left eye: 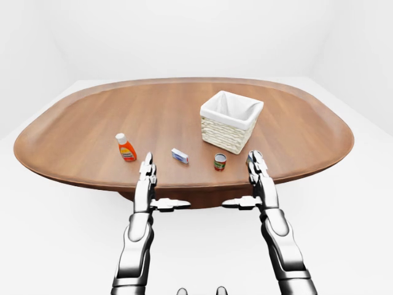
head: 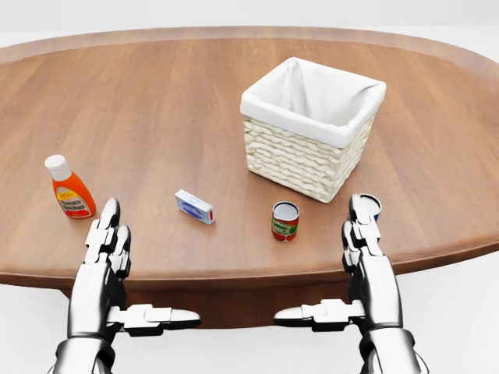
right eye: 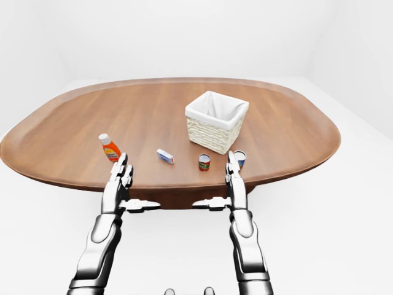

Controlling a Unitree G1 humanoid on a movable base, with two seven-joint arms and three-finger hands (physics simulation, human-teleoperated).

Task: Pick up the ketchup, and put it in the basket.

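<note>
An oval wooden table (head: 156, 101) bears ketchup (head: 69, 188), basket (head: 312, 128), box (head: 194, 206), two cans (head: 285, 221).

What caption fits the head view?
Open hands flank the table edge; ketchup left, basket right.

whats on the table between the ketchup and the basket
In the head view, a small blue and white box lies on the wood between the ketchup and the basket; the rest of that stretch is bare.
</note>
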